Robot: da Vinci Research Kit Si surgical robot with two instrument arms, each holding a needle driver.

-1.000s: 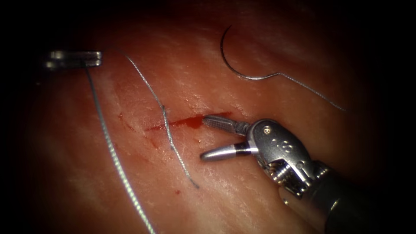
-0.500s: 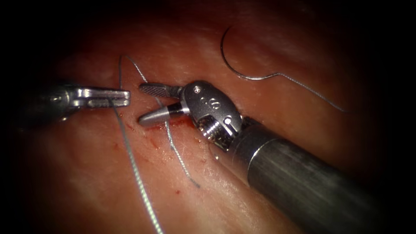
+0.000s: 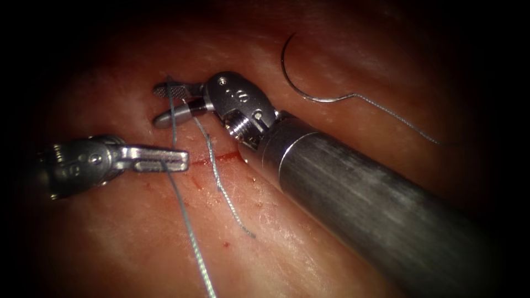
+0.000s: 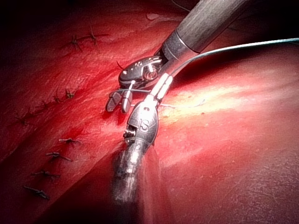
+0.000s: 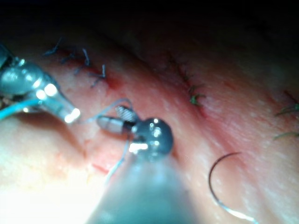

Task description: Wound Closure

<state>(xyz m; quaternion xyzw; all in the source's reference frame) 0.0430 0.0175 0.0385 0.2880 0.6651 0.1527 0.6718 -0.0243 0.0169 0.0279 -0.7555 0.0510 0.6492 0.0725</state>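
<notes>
My left tool [image 3: 179, 159] is gripping the thread [image 3: 187, 226] beside the cut [image 3: 221, 159]; my right tool [image 3: 161, 105] is gaping, straddling thread above the cut, holding nothing; the needle [image 3: 292, 83] is lying free beyond it.

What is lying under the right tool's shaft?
The right tool's shaft lies over the tissue and hides the cut's right end. The needle lies free beyond it.

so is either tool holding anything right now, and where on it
The left pincer is shut on the thread, at a point along its long strand. The right pincer is open around the thread, holding nothing. The needle lies free on the tissue.
</notes>
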